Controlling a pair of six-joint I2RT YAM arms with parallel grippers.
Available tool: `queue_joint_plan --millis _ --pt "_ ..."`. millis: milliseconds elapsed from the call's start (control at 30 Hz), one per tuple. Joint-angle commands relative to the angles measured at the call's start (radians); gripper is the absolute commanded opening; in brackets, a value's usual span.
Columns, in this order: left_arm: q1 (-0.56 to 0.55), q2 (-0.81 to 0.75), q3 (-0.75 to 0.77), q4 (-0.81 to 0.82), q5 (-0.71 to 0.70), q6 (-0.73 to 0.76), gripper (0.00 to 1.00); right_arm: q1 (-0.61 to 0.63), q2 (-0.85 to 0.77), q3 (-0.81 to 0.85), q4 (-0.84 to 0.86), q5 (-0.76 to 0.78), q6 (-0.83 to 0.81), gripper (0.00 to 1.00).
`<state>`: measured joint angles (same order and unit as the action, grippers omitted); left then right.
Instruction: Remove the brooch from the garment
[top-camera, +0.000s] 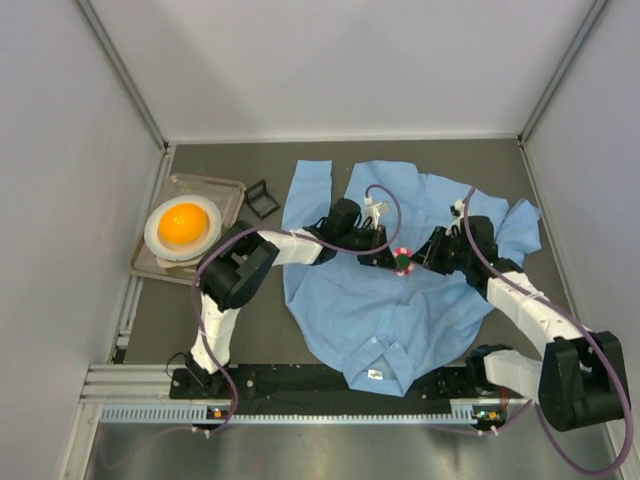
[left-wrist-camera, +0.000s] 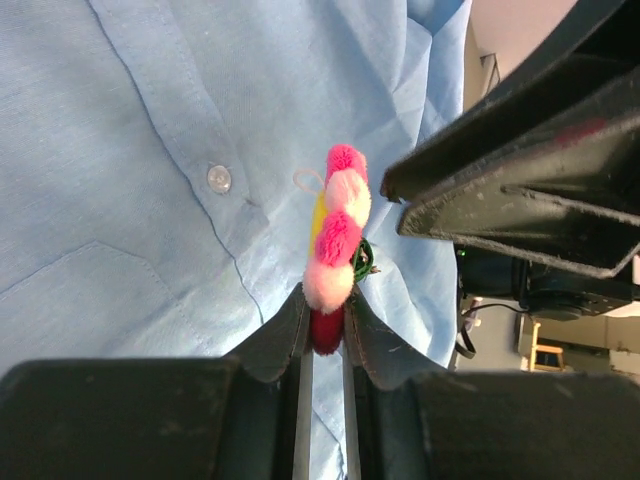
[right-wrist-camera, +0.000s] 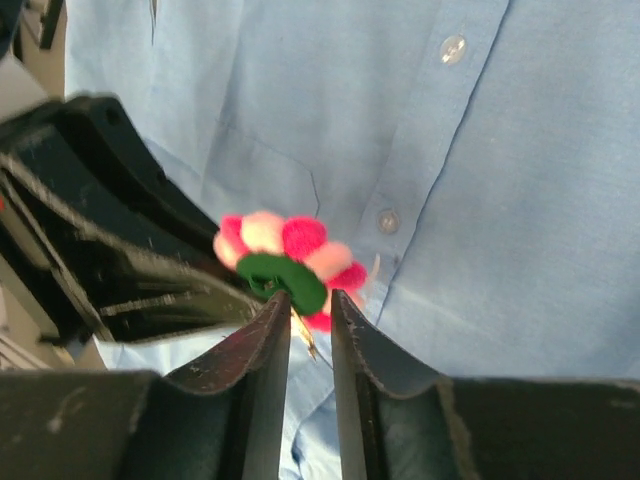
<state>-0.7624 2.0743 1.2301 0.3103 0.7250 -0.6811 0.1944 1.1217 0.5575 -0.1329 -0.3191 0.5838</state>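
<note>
The garment (top-camera: 380, 320) lay spread on the table (top-camera: 250, 320), collar at the near edge. At its middle the left gripper (left-wrist-camera: 325, 320) held the brooch (left-wrist-camera: 337, 235) by one petal, jaws clamped. The right gripper (right-wrist-camera: 310, 300) met it, jaws narrowly parted at its green back.

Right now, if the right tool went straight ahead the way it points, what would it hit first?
The brooch: its green back sits right at the tips of the right tool, almost between them. Behind it lies the shirt. How much gap is left in depth is hard to tell.
</note>
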Motion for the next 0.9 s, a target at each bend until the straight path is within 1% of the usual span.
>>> queue_joint_plan --millis 0,33,67,133,233,300,500,567,600,733,800,867 --pt "0.035 -0.013 -0.033 0.111 0.07 -0.067 0.0 0.013 -0.071 0.032 -0.095 -0.087 -0.088 0.27" --pt "0.046 -0.026 -0.041 0.121 0.074 -0.086 0.0 0.014 -0.082 0.027 -0.112 -0.134 -0.096 0.32" --pt "0.051 -0.034 -0.052 0.134 0.088 -0.098 0.0 0.026 -0.104 0.025 -0.153 -0.153 -0.122 0.34" --pt "0.061 -0.055 -0.084 0.161 0.094 -0.124 0.0 0.048 -0.135 0.019 -0.183 -0.164 -0.143 0.4" --pt "0.063 -0.081 -0.121 0.187 0.105 -0.158 0.0 0.088 -0.189 -0.004 -0.188 -0.193 -0.156 0.45" --pt "0.063 -0.094 -0.148 0.208 0.108 -0.173 0.0 0.126 -0.203 -0.005 -0.192 -0.18 -0.153 0.46" --pt "0.063 -0.175 -0.191 0.222 0.117 -0.202 0.0 0.172 -0.186 -0.011 -0.198 -0.123 -0.154 0.47" --pt "0.063 -0.192 -0.201 0.22 0.12 -0.206 0.0 0.177 -0.177 -0.011 -0.2 -0.121 -0.165 0.44" --pt "0.063 -0.204 -0.21 0.222 0.12 -0.207 0.0 0.177 -0.177 -0.011 -0.201 -0.115 -0.168 0.41" --pt "0.064 -0.221 -0.225 0.228 0.128 -0.216 0.0 0.183 -0.186 -0.011 -0.2 -0.118 -0.179 0.38" --pt "0.064 -0.226 -0.228 0.23 0.126 -0.216 0.0 0.183 -0.184 -0.011 -0.197 -0.127 -0.18 0.34" --pt "0.064 -0.226 -0.231 0.237 0.128 -0.222 0.0 0.186 -0.184 -0.013 -0.192 -0.136 -0.182 0.33"
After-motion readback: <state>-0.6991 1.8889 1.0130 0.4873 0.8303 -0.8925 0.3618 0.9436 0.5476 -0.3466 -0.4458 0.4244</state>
